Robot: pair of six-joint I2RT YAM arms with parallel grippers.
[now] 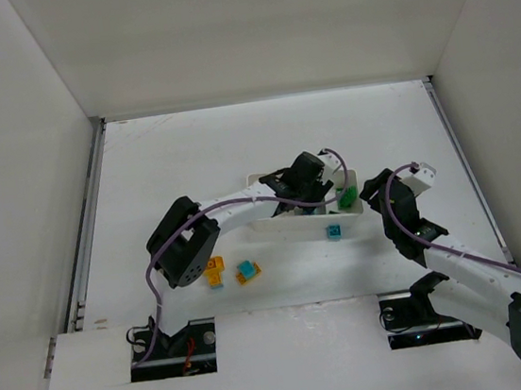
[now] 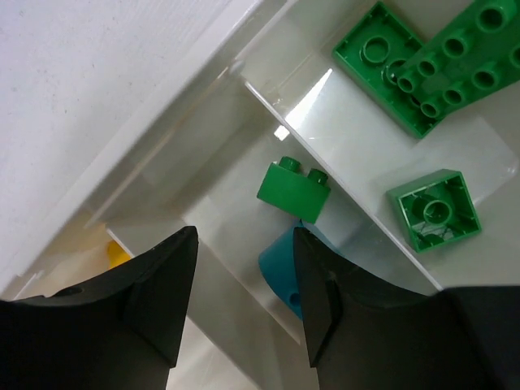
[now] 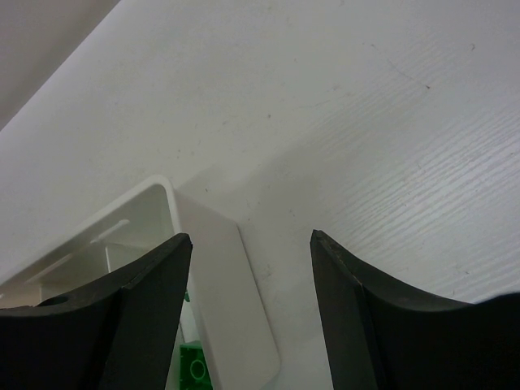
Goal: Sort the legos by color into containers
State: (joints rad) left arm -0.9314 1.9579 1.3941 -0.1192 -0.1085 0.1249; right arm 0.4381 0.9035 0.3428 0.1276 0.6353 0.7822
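Note:
The white tray lies mid-table. My left gripper hangs open and empty over it. In the left wrist view the left gripper is above the middle compartment, where a small green lego lies against a cyan lego. Past a divider, the right compartment holds three green legos. A bit of yellow shows in the left compartment. My right gripper is open and empty just right of the tray; in its own view the right gripper is beside the tray's end wall.
A loose cyan lego lies in front of the tray. Further left, an orange lego and an orange-and-cyan one lie on the table. White walls enclose the table on three sides.

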